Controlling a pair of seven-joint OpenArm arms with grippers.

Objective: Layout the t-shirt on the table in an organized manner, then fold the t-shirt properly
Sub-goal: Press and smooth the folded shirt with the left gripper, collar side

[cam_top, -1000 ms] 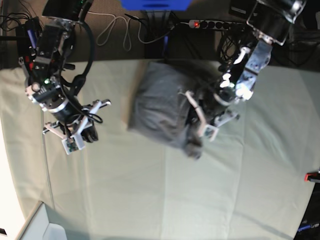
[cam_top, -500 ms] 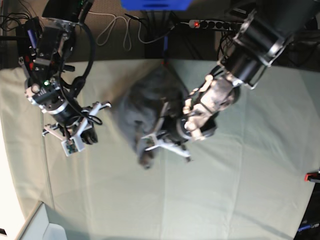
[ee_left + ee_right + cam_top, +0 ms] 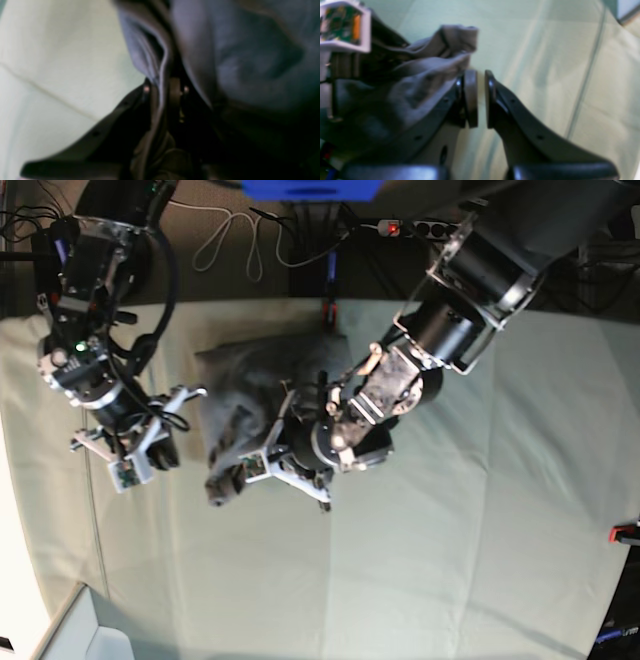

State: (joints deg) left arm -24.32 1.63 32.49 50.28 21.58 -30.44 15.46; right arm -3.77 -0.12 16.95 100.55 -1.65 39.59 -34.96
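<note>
In the base view, the t-shirt (image 3: 270,370) lies bunched on the table (image 3: 400,580), left gripper (image 3: 242,472) at its near end! The left wrist view shows that gripper clamped on a fold of dark cloth; in the right wrist view, the right gripper (image 3: 481,72) hangs slightly parted, nothing between its tips, beside the shirt.

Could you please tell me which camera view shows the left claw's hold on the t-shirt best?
The left wrist view: it shows the left claw close up, dark cloth of the t-shirt pinched between its tips. The base view shows the arm over the shirt, small; the right wrist view catches the claw only partly, at the edge.
</note>
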